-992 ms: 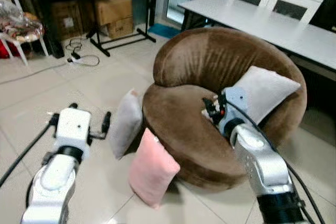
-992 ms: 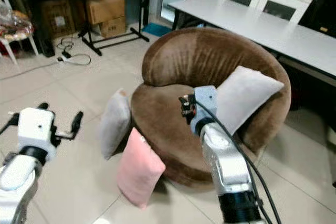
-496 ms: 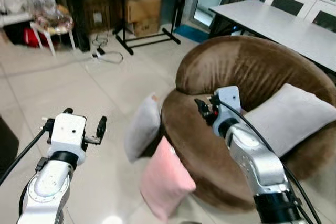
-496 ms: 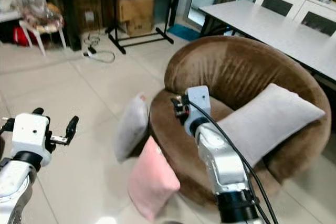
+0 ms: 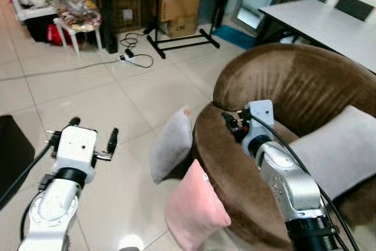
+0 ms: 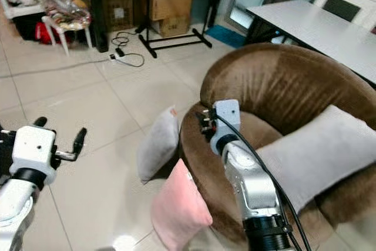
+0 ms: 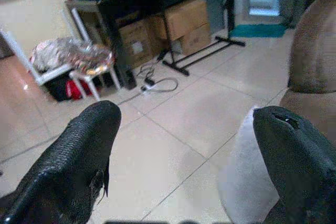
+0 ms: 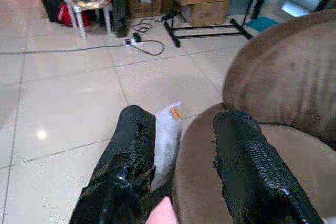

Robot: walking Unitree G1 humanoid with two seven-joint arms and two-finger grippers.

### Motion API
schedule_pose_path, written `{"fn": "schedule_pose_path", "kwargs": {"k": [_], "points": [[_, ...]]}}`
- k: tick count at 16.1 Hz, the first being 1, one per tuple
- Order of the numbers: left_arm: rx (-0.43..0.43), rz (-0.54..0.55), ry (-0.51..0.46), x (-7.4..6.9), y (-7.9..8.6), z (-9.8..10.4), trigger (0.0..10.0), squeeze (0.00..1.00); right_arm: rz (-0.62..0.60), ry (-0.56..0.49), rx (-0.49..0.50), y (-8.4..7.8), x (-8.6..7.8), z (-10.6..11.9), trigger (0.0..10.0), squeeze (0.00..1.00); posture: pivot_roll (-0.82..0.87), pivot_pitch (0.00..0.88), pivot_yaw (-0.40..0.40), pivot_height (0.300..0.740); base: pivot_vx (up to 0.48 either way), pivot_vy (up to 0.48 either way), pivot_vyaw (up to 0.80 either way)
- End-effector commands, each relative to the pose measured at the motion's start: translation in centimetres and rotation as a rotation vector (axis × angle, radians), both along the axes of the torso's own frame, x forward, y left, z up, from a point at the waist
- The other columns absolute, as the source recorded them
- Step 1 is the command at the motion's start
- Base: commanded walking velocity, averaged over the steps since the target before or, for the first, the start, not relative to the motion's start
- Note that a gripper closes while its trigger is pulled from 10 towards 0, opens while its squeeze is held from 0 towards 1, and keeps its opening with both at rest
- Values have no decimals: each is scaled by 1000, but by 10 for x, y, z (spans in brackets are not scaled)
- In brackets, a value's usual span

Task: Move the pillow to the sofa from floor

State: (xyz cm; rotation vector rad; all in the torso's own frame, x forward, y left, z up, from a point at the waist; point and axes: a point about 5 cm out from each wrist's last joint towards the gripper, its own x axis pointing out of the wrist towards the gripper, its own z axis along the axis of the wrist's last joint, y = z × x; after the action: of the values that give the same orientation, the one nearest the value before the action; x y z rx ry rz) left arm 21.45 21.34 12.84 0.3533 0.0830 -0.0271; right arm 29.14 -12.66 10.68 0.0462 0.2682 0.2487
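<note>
Leaning against the sofa's (image 5: 282,80) front edge, two pillows wait on the floor (image 5: 94,92): a grey pillow (image 5: 171,145) at centre frame, standing on edge with its long axis near upright and tilted toward the sofa, and a pink pillow (image 5: 197,211) at lower centre, propped the same way just below it. Which one goes next I can't say; both are off the seat.

Here's the relation that counts: the grey pillow lies between the two arms. The left gripper (image 5: 91,139) hovers at lower left, fingers spread wide and empty, the pillow off to its right across bare tile. The right gripper (image 5: 232,124) hangs over the sofa's seat rim, fingers apart and empty, the grey pillow just beside and below it. In the right wrist view the pillow's tagged corner (image 8: 169,129) peeks between the fingers (image 8: 131,145). The right arm looks nearer, though either could reach.

On the sofa itself: one grey cushion (image 5: 338,151) already rests against the backrest at right frame, seat otherwise free.
</note>
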Motion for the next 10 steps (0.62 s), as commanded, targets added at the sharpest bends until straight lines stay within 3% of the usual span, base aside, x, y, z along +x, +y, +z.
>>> {"fn": "schedule_pose_path", "kwargs": {"k": [1, 6, 10], "points": [[-1, -7, 3, -1, -2, -3, 10000, 0, -36, 6, -7, -10, 0, -2, 10000, 0, -47, 0, -118, 670, 0, 0, 0], [22, -41, -9, -4, -1, -7, 10000, 0, -40, 14, -2, -10, -2, -5, 10000, 0, -48, 0, -108, 615, 0, 0, 0], [54, -72, -18, -4, 4, -5, 10000, 0, -50, 16, 12, -6, -4, -8, 10000, 0, -49, 0, -53, 580, 0, 0, 0]]}}
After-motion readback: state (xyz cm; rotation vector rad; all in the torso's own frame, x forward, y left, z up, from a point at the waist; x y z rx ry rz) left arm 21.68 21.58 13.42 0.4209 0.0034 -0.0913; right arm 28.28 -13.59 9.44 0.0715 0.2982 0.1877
